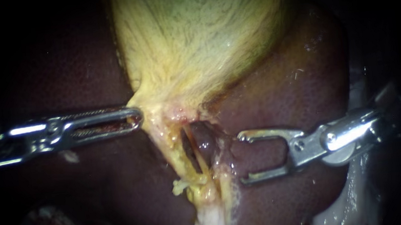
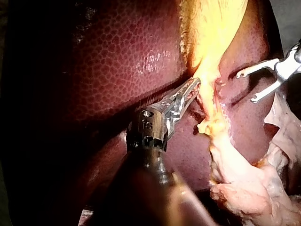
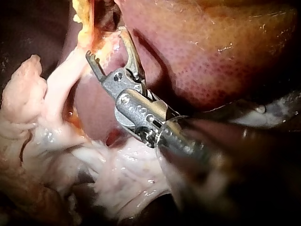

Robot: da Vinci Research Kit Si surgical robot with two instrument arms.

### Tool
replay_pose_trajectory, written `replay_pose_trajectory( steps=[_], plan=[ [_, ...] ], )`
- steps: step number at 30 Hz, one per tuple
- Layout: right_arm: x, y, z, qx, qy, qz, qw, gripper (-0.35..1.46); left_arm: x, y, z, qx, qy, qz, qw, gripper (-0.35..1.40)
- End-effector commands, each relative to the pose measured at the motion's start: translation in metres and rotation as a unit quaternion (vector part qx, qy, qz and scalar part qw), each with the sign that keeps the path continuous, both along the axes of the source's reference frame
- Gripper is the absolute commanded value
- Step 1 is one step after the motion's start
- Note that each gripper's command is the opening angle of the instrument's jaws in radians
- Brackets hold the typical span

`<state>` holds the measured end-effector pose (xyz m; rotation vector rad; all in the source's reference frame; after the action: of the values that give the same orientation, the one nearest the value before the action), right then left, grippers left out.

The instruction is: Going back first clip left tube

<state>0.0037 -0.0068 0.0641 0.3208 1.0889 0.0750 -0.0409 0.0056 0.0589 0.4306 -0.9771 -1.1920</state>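
Left instrument [image 2: 194, 85] jaws grip gallbladder [image 2: 215, 26] — right instrument [image 2: 247, 87] jaws apart.

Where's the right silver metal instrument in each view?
Endoscope: right silver metal instrument comes in from the right, just right of the yellow fatty strand.
Left wrist: right instrument sits beyond the left instrument, across the strand.
Right wrist: right instrument is nearest, tip beside the strand.
Shared landmark: the yellow strand.

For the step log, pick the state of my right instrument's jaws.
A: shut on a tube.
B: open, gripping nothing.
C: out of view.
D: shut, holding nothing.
B: the right instrument shows a wide gap between its jaws, with only liver seen through it.
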Motion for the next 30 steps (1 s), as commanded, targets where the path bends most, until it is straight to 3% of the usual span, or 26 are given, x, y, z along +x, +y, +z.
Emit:
replay_pose_trajectory(
  steps=[1,12,19,24,30],
  plan=[
    [-0.0001,0.0001,-0.0002,-0.004,0.001,-0.004,1.0000,0.60,0.0000,0.0000,0.0002,0.000,0.000,0.000,1.0000,-0.08],
    [-0.0005,0.0000,-0.0016,-0.028,0.007,-0.018,0.9994,0.60,-0.0018,-0.0008,0.0036,-0.008,0.001,-0.001,1.0000,-0.08],
    [-0.0006,0.0000,-0.0016,-0.048,0.012,-0.028,0.9983,0.60,-0.0047,-0.0017,0.0061,-0.005,0.001,0.014,0.9999,-0.08],
    [-0.0007,0.0001,-0.0016,-0.053,0.014,-0.032,0.9980,0.60,-0.0061,-0.0020,0.0069,-0.006,0.003,0.020,0.9998,-0.08],
    [-0.0009,0.0001,-0.0017,-0.058,0.016,-0.035,0.9976,0.60,-0.0063,-0.0018,0.0072,-0.006,0.003,0.020,0.9998,-0.08]
  ],
)
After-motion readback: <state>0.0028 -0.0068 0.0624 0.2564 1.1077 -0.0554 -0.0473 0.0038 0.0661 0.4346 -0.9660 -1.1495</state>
